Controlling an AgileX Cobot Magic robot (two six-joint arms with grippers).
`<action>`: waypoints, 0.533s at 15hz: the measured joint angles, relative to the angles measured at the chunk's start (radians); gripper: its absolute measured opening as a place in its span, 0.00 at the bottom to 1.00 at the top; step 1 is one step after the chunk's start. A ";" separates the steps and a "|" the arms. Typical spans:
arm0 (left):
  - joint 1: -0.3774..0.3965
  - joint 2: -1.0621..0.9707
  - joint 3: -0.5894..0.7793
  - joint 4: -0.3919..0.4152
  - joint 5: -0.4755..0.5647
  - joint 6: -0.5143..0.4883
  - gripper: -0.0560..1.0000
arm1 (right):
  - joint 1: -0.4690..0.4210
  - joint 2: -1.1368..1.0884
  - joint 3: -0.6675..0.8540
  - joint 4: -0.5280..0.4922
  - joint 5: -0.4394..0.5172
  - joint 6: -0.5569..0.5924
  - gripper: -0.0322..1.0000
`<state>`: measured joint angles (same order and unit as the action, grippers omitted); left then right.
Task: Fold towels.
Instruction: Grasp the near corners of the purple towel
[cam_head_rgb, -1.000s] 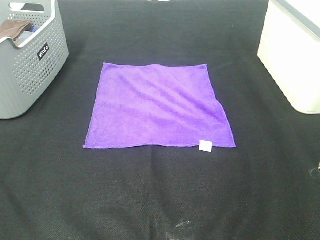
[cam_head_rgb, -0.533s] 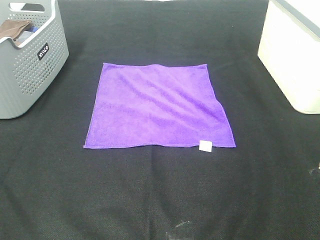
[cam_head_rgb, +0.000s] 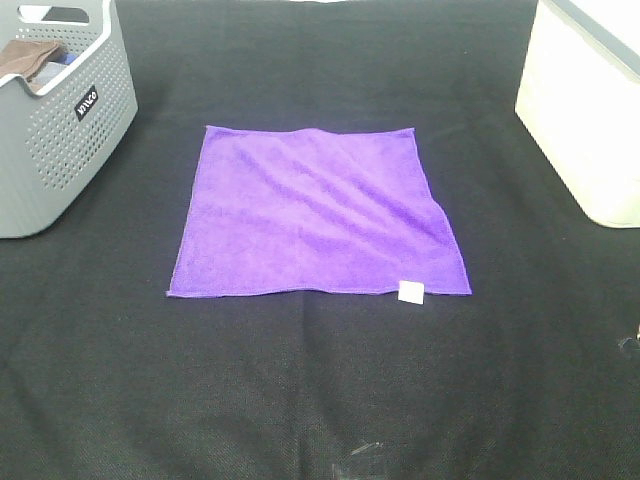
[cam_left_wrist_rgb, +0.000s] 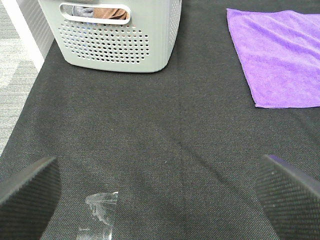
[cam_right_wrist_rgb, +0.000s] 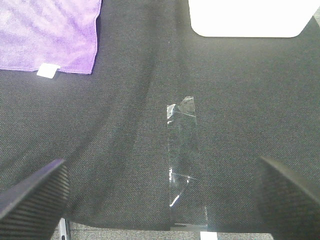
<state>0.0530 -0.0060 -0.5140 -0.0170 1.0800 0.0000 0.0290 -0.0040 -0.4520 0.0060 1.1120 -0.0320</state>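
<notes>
Towel: bright purple, spread flat in a single layer at centre of the table cover; unfolded, with shallow wrinkles running toward 4 o'clock.
Tag: small and white, at the towel's 5 o'clock corner, lying just past the hem.
Table cover: black woven fabric under everything in view.
Grey basket: perforated, at 10 o'clock from the towel and well apart from it; holds a brown cloth.
White bin: at 2 o'clock from the towel, well apart.
Tape strip: clear, stuck to the cover and reaching its edge.
Left gripper: released; fingers spread wide with nothing between them, above bare cover. Sits clear of both the towel corner and the grey basket.
Right gripper: released; fingers spread wide, grasping nothing. Hangs over the tape strip, well apart from the tagged towel corner.
</notes>
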 joint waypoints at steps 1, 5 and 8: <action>0.000 0.000 0.000 0.000 0.000 0.000 0.99 | 0.000 0.000 0.000 0.000 0.000 0.000 0.96; 0.000 0.000 0.000 0.000 0.000 0.000 0.99 | 0.000 0.000 0.000 0.000 0.000 0.000 0.96; 0.000 0.000 0.000 0.000 0.000 0.000 0.99 | 0.000 0.000 0.000 0.000 0.000 0.000 0.96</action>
<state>0.0530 -0.0060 -0.5140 -0.0170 1.0800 0.0000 0.0290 -0.0040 -0.4520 0.0060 1.1120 -0.0320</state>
